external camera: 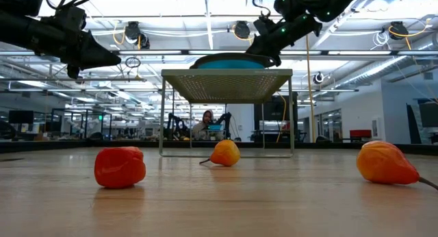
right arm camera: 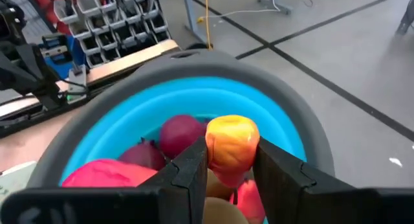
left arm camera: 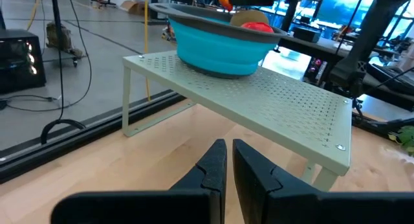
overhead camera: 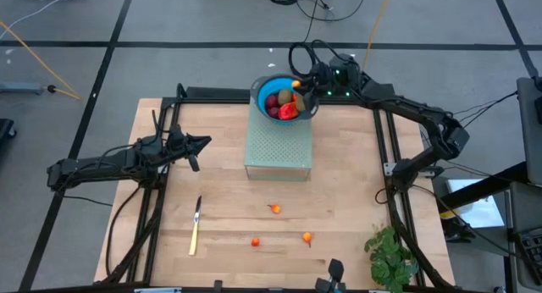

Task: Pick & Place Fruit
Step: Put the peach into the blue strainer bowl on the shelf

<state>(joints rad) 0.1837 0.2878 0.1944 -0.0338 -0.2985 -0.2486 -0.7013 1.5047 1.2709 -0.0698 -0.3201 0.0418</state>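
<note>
Hovering over the blue bowl (overhead camera: 283, 100) on its perforated stand (overhead camera: 279, 145), right gripper (right arm camera: 228, 167) pinches a red-and-yellow fruit (right arm camera: 231, 144); left gripper (left arm camera: 228, 160) idles nearly closed, knife (overhead camera: 196, 226) nearby, no readable labels.

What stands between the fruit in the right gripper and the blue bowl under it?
Nothing visible. The right gripper holds an orange-yellow fruit directly above the open blue bowl, which sits on the perforated stand. Only fruit already inside lies below. The left gripper waits apart.
</note>
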